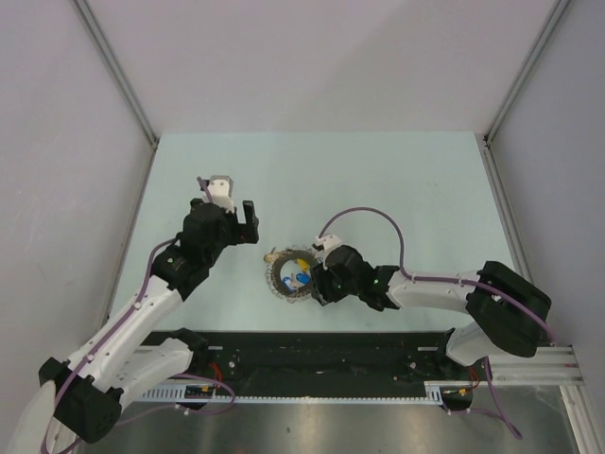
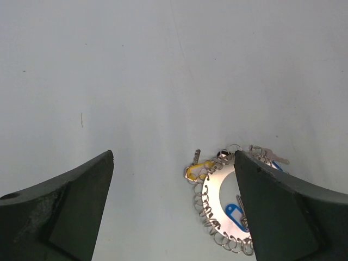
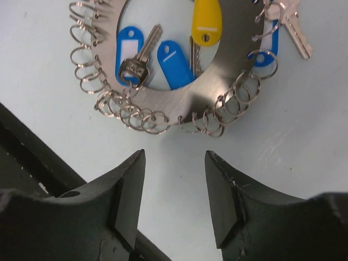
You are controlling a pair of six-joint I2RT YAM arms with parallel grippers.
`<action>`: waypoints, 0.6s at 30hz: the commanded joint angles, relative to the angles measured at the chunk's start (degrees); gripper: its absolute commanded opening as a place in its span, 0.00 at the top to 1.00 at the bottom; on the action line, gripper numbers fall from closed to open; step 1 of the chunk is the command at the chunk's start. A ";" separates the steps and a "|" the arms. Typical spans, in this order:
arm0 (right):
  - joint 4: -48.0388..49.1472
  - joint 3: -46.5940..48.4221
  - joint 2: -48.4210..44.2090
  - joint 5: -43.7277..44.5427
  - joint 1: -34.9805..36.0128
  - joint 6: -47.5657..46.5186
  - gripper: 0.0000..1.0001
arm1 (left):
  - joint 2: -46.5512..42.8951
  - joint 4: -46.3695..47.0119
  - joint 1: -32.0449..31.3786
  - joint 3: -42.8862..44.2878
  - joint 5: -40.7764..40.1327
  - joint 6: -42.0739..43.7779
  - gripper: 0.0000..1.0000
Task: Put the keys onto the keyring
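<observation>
The keyring (image 1: pixel 291 275), a flat silver ring edged with wire loops, lies on the pale table. In the right wrist view the keyring (image 3: pixel 217 73) holds a key with a silver head (image 3: pixel 130 46), a blue tag (image 3: pixel 174 64), a yellow one (image 3: pixel 207 22) and a silver key (image 3: pixel 296 30) at its outer edge. My right gripper (image 3: pixel 175 157) is open and empty, just short of the ring's near edge. My left gripper (image 2: pixel 174 155) is wide open and empty, above the table to the ring's left; the ring (image 2: pixel 217 190) and a yellow tag (image 2: pixel 198 168) show beside its right finger.
A black rail (image 1: pixel 321 350) runs along the table's near edge, just on the near side of my right gripper; it also shows in the right wrist view (image 3: pixel 32 157). Grey walls enclose the table on three sides.
</observation>
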 commanded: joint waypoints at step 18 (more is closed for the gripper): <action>5.73 6.98 9.22 11.06 7.59 3.36 0.72 | -1.61 1.68 0.37 -0.61 -5.24 3.65 0.04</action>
